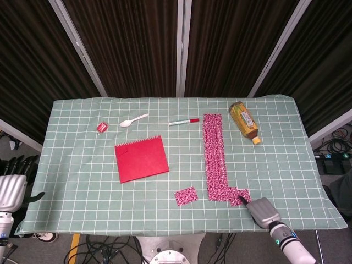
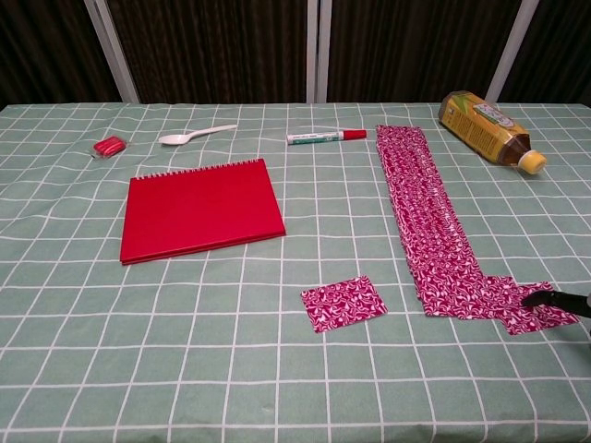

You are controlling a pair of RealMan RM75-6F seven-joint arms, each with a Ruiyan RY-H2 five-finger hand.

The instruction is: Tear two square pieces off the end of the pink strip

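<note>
my right hand (image 1: 263,209) sits at the worktop's (image 1: 77,165) near edge, just beside the near end of the pink strip (image 1: 215,157), its dark fingertips (image 2: 545,299) pinching a second pink square (image 2: 528,309) that lies askew against that end; whether it is fully torn free i cannot tell. the first torn square (image 2: 343,302) lies flat near the strip's end, on the notebook's side. my left hand (image 1: 11,190) hangs off the worktop's left edge, well apart from the strip, fingers apart, holding nothing. the red notebook (image 2: 201,208), marker (image 2: 326,137) and bottle (image 2: 486,126) flank the strip.
</note>
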